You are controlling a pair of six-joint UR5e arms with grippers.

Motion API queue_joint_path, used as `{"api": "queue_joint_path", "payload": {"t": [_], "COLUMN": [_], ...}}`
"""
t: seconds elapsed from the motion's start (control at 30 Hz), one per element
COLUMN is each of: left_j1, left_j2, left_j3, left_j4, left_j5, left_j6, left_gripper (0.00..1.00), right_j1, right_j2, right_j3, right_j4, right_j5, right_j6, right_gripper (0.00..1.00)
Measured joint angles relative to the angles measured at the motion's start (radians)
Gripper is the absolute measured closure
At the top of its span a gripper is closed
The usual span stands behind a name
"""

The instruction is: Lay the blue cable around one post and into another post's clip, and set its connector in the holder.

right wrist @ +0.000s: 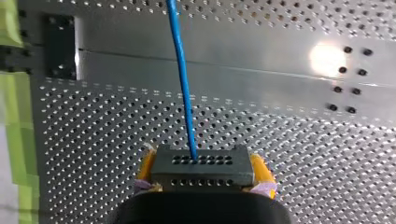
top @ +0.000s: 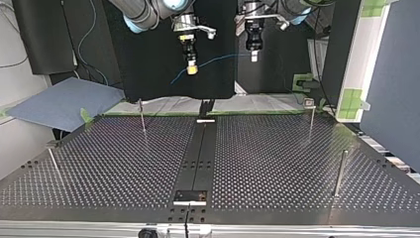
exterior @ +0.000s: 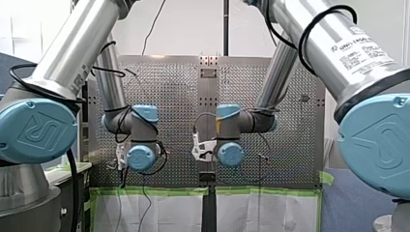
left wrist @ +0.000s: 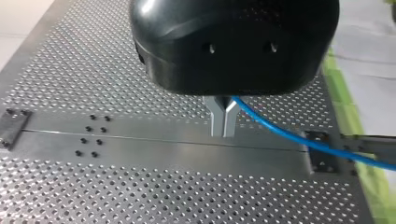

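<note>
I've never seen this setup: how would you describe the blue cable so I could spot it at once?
In the top view, find the perforated table, then the dark panel above its far edge. Two sets of jaws hang there, and the blue cable runs between them. It is the only strand strung in mid-air from one to the other.

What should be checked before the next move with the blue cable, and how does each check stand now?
1. Right claw grips the connector: ok, it sits between the yellow pads.
2. Left claw grips the blue cable: ok, the metal fingers are shut on it.
3. Cable clear of the table: ok, the top view shows it hanging between the claws.
4. Cable around a post: not ok, it touches none.
5. Connector set down: not ok, it is held in the air.
</note>
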Motion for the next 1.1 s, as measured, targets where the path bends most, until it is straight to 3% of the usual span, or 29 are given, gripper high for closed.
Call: {"api": "queue_joint_path", "payload": {"t": [0.27,0.5,0.6,0.8,1.1], "left_j1": [-0.008,-0.008,-0.012,-0.047,-0.038], "left_j2": [-0.001,-0.001,0.002,0.039,0.125], "left_j3": [-0.012,-0.012,-0.009,0.031,0.090], "left_j4": [0.001,0.001,0.001,-0.029,-0.115], "left_j5": [-0.023,-0.024,-0.028,-0.041,-0.051], "left_j6": [-0.001,-0.001,0.000,-0.014,-0.075], "left_gripper": [1.00,1.00,1.00,1.00,1.00], "right_j1": [0.007,0.007,0.000,-0.013,-0.021], "right_j2": [0.011,0.011,0.003,-0.043,-0.136], "right_j3": [-0.021,-0.021,-0.023,-0.028,-0.029], "right_j4": [0.072,0.112,0.123,0.148,0.203], "right_j5": [0.064,0.074,0.073,0.070,0.019], "right_j6": [0.000,0.000,0.008,0.054,0.148], "right_gripper": [1.00,1.00,1.00,1.00,1.00]}}
